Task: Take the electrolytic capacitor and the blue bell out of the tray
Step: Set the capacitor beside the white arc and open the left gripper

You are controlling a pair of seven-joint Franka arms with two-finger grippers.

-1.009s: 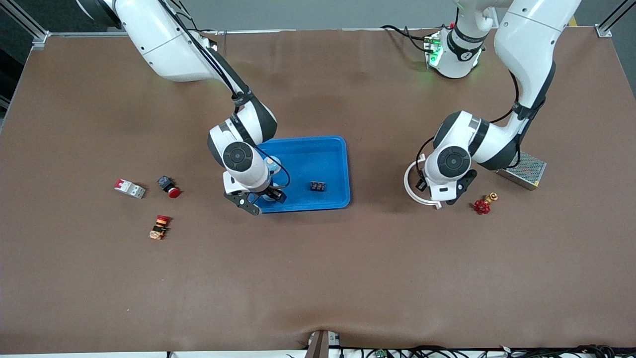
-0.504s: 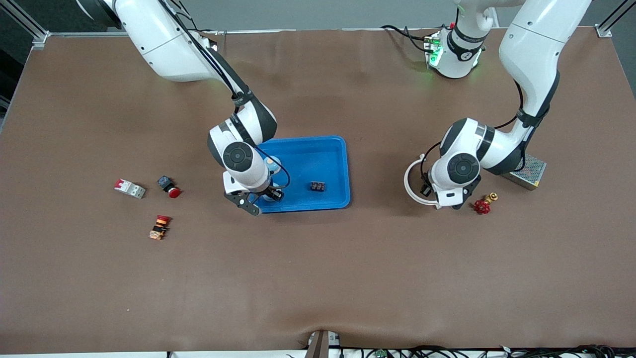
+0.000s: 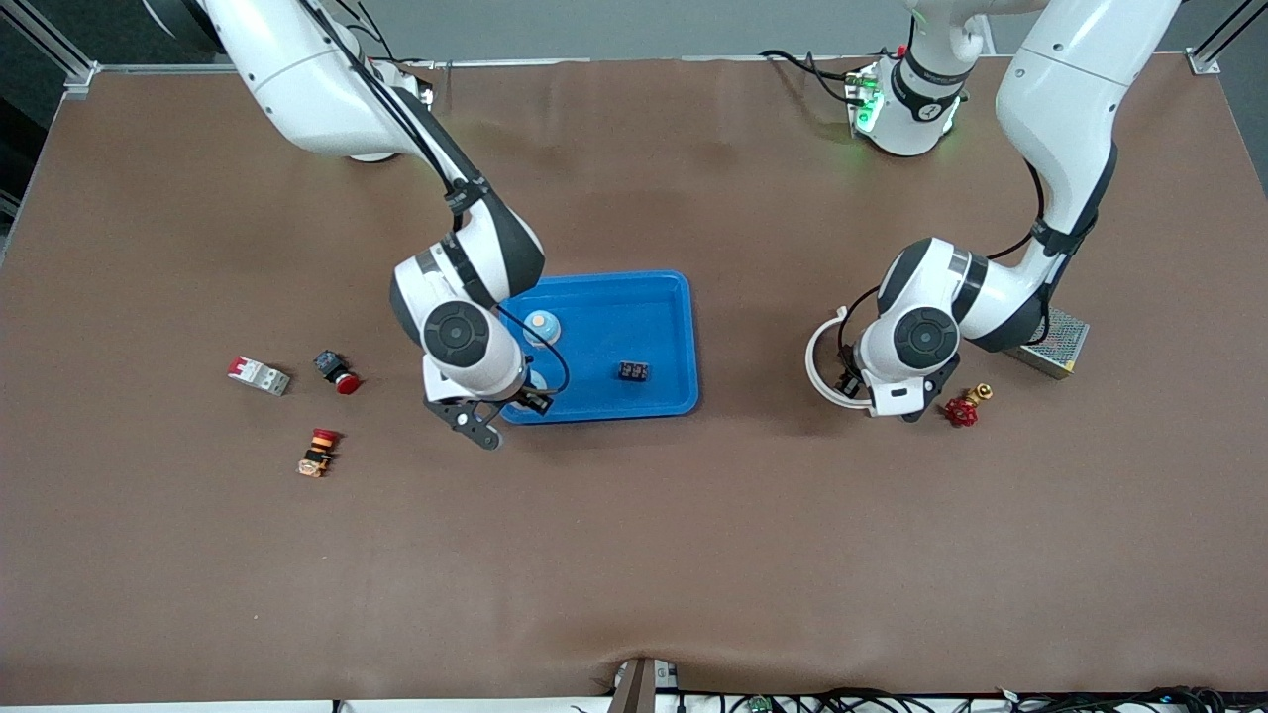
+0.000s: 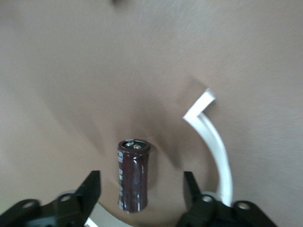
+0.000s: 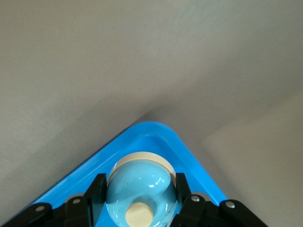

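The light-blue bell (image 5: 142,191) with a beige button sits between the fingers of my right gripper (image 5: 140,187), which is shut on it. The right gripper (image 3: 503,414) is over the blue tray's (image 3: 686,337) corner at the right arm's end; the hand partly hides the held bell in the front view. A second light-blue dome (image 3: 541,324) rests inside the tray. The dark brown capacitor (image 4: 133,177) rests on the table between the fingers of my left gripper (image 4: 142,182), which is open and apart from it. The left gripper (image 3: 887,401) is beside the red valve.
A black terminal block (image 3: 634,371) lies in the tray. A red valve (image 3: 961,410) and a metal box (image 3: 1050,342) lie near the left hand. A white curved strip (image 4: 213,142) arcs by the capacitor. A breaker (image 3: 260,375) and two red buttons (image 3: 339,374) (image 3: 317,453) lie toward the right arm's end.
The right gripper closed and moved toward the tray's corner at the right arm's end. The left hand shifted toward the red valve and now shows open fingers.
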